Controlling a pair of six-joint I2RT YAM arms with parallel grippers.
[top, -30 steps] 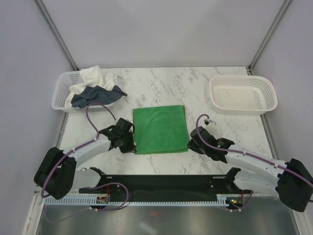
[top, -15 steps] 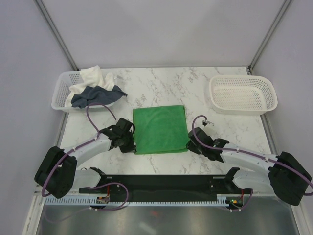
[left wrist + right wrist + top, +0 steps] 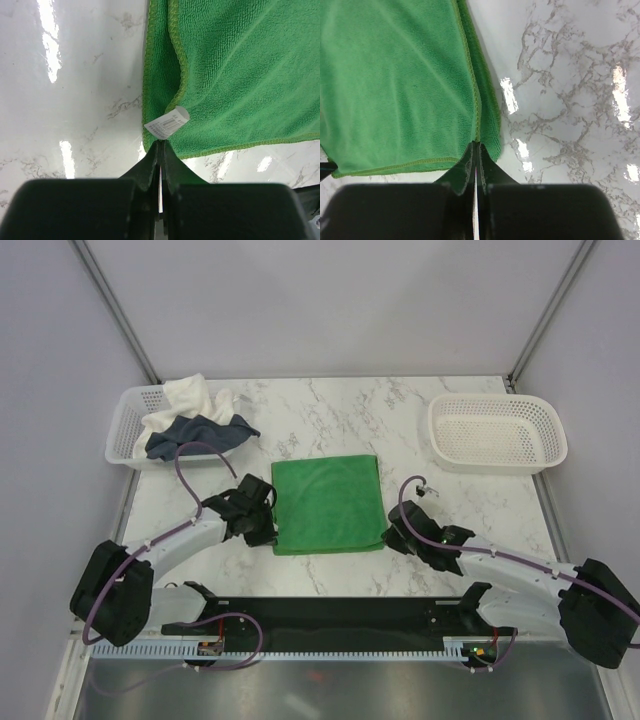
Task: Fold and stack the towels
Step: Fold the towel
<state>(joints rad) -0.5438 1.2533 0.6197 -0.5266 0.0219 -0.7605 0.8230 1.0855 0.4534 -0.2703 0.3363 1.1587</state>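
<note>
**Colleague:** Where do you have the arms right now?

**Operator:** Both are down on the green towel (image 3: 328, 505), which lies flat on the marble tabletop (image 3: 330, 415) between the two arms. My left gripper (image 3: 160, 145) is at its near-left corner, just below the white label (image 3: 166, 123). My right gripper (image 3: 475, 145) is at the near-right corner.

**Colleague:** Open or clamped?

**Operator:** Clamped, both of them. In each wrist view the jaws are pressed together with only a hairline slit, and the hem runs in under the tips. I judge each is pinching cloth, not bare marble.

**Colleague:** Why the two near corners?

**Operator:** Holding both ends of one edge lets me tug it straight and even. Two hems lie side by side along each side, so I read the towel as doubled once already. This is straightening it, not the next fold.

**Colleague:** And the others?

**Operator:** The navy towel (image 3: 190, 435) and the cream towel (image 3: 195, 397) are bunched together in the left basket (image 3: 120, 440), at the far left, with the navy one spilling over the rim. The right basket (image 3: 545, 455) sits at the far right, well apart from all of it. I'd call the task early: one towel in hand, two untouched.
</note>
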